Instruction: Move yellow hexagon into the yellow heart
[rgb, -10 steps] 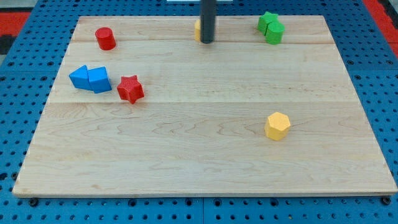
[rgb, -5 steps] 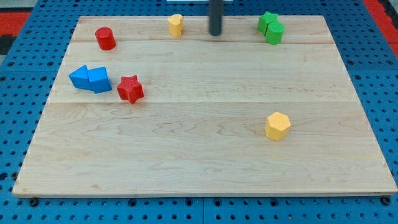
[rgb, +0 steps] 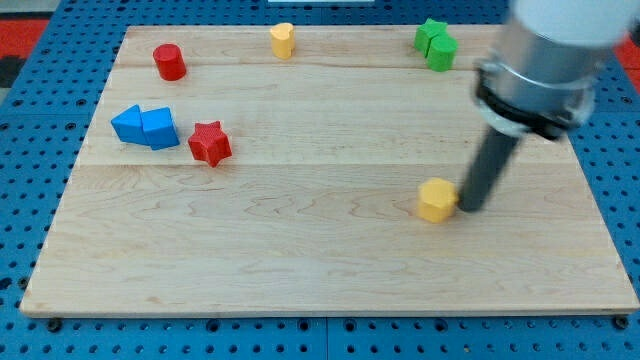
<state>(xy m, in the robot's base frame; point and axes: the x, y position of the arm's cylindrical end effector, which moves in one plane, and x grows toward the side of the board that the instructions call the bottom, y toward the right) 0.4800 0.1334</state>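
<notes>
The yellow hexagon (rgb: 436, 199) lies on the wooden board at the lower right of the middle. My tip (rgb: 468, 208) stands just to the hexagon's right, touching or almost touching its side. The rod rises up and to the right into the arm's grey end. The yellow heart (rgb: 283, 39) sits near the board's top edge, left of centre, far from the hexagon.
Two green blocks (rgb: 436, 44) sit together at the top right. A red cylinder (rgb: 169, 62) is at the top left. Two blue blocks (rgb: 146, 126) and a red star (rgb: 210, 143) lie at the left. The board (rgb: 320, 260) rests on a blue pegboard.
My tip left the top edge near the yellow heart and came down to the yellow hexagon's right side. The hexagon has shifted slightly to the left. The heart moved left earlier and now rests.
</notes>
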